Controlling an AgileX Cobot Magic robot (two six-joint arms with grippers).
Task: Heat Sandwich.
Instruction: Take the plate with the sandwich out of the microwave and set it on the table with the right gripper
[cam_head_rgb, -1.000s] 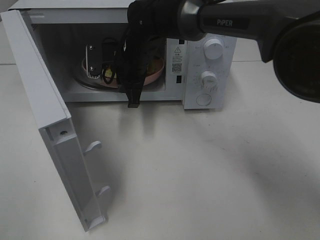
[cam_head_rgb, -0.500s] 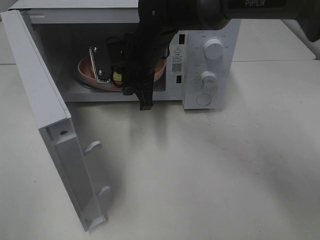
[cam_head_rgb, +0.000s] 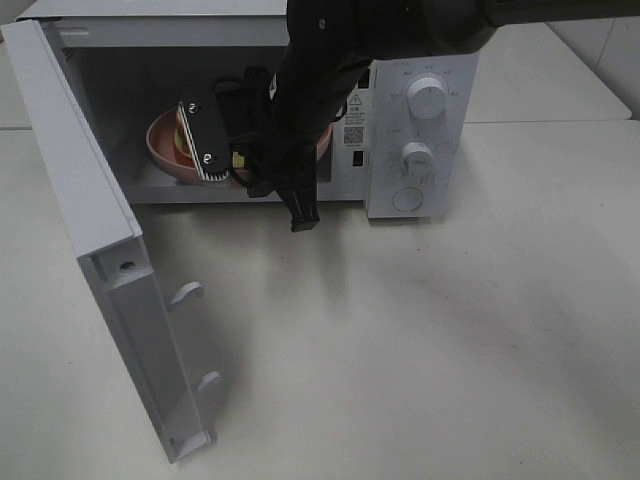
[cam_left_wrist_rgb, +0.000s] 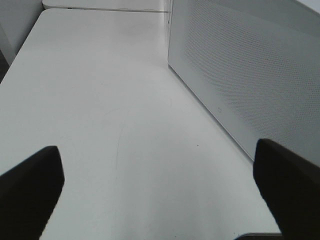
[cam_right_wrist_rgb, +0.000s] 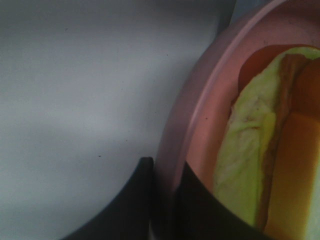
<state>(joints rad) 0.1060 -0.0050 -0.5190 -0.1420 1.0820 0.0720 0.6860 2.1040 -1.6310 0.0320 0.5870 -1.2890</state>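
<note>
- You are looking at a pale, off-white table (cam_head_rgb: 420, 340) that fills most of the high view, with a white microwave (cam_head_rgb: 420, 120) standing at its far side.
- The microwave's door (cam_head_rgb: 110, 270) hangs wide open on the left, swung toward the near edge, and two hook latches show on its inner face.
- On the right of the microwave's front you can see two round knobs (cam_head_rgb: 428, 98), one above the other, and a round button below them.
- Your right arm (cam_head_rgb: 330, 60) reaches in from the upper right and down into the open cavity, its dark wrist and cables covering much of the opening.
- The right gripper (cam_right_wrist_rgb: 165, 200) has its fingers pinched close together on the rim of the pink plate (cam_right_wrist_rgb: 200, 105), one finger outside the rim and one inside.
- The plate sits tilted in the middle of the cavity, near the opening.
- The sandwich (cam_right_wrist_rgb: 270, 150) lies on that plate, showing pale yellow filling and a brown crust edge in the right wrist view; from the high view only a sliver of yellow shows behind the arm.
- Your left gripper (cam_left_wrist_rgb: 160, 195) is spread wide with nothing between its dark fingers, hovering over bare table beside the outer face of the microwave's open door.
</note>
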